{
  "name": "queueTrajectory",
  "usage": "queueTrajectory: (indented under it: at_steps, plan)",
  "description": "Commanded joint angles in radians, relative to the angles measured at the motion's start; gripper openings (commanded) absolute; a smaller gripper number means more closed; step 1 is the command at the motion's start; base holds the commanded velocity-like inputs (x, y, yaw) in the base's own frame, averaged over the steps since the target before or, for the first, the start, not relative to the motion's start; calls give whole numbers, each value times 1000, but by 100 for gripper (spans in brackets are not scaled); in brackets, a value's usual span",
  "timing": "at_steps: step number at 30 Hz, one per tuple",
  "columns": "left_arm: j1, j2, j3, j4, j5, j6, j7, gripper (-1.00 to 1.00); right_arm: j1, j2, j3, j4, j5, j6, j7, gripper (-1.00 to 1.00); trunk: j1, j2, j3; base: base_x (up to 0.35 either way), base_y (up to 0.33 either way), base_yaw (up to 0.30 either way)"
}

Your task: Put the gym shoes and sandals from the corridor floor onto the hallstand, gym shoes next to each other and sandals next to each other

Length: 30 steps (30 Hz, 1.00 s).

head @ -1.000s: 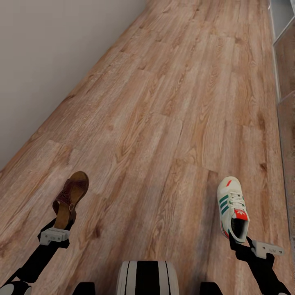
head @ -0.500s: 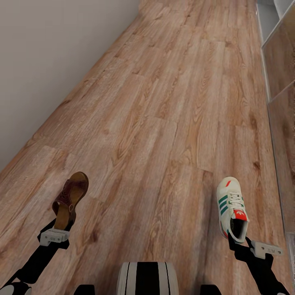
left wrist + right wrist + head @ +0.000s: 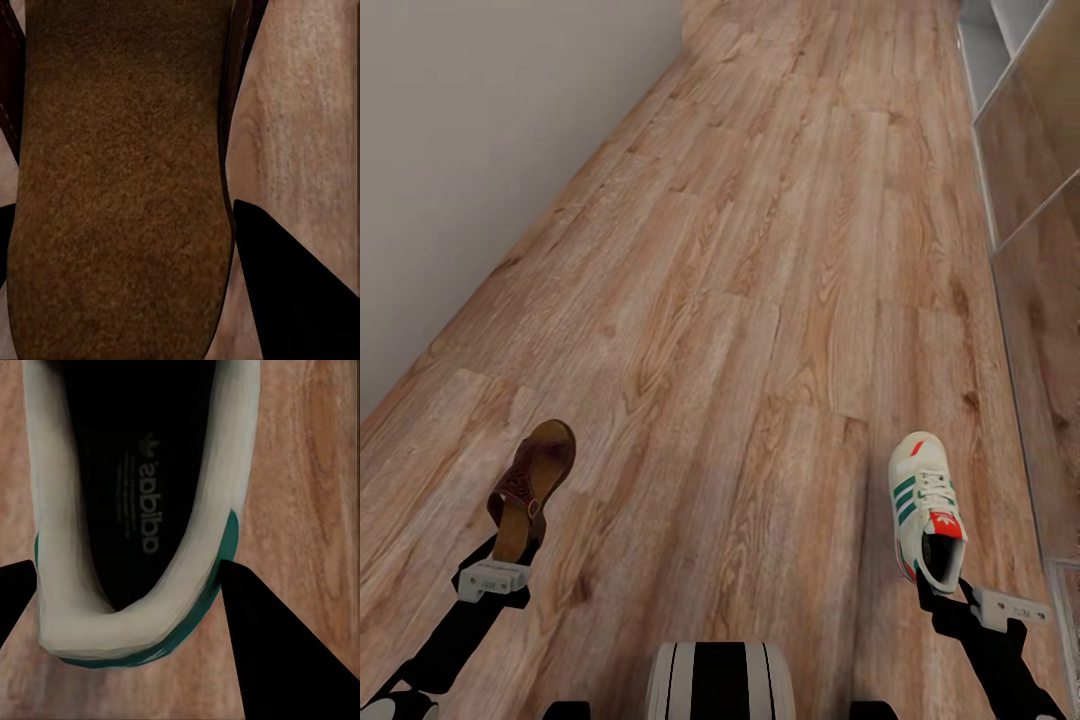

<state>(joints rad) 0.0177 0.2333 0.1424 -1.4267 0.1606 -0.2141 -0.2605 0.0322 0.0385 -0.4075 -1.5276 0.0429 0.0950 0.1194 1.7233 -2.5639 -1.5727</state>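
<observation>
A dark maroon-brown sandal (image 3: pixel 532 485) hangs above the corridor floor (image 3: pixel 760 260) at the lower left, toe forward, with my left gripper (image 3: pixel 510 548) shut on its heel end. Up close, its tan footbed (image 3: pixel 120 180) runs between the black fingers (image 3: pixel 300 292). At the lower right, a cream-white gym shoe (image 3: pixel 927 505) with green stripes and a red tongue label is held by its heel in my shut right gripper (image 3: pixel 940 590). In the right wrist view the shoe's heel collar (image 3: pixel 142 615) sits between the fingers (image 3: pixel 285 652). The hallstand (image 3: pixel 985 60) runs along the right edge.
A plain grey wall (image 3: pixel 460 150) bounds the corridor on the left. The wood-plank floor stretches ahead between wall and hallstand. My striped trunk (image 3: pixel 720 680) shows at the bottom centre. The bottom of the hallstand (image 3: pixel 1068 600) peeks in at the lower right.
The whole view has shifted: the hallstand takes up more of the right side and the floor slides left and down. Both grippers keep their hold on the sandal and the gym shoe.
</observation>
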Motion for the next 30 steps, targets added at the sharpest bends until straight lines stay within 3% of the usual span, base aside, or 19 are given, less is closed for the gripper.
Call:
queueTrajectory:
  at_steps: [1,17,30]
  plan:
    - [0,0,0,0,-2,-1,0,-100,0,0,0,0,-1,0,-1,-100,0,0,2,0,0,-88]
    - [0,-2,0,15,-2,-3,0,-100,0,0,2,19,1,0,-1,-100,0,0,26,1,0,-85]
    - [-1,-2,0,18,-2,-3,0,-100,0,0,4,20,2,0,0,-100,0,0,45,124,0,-83]
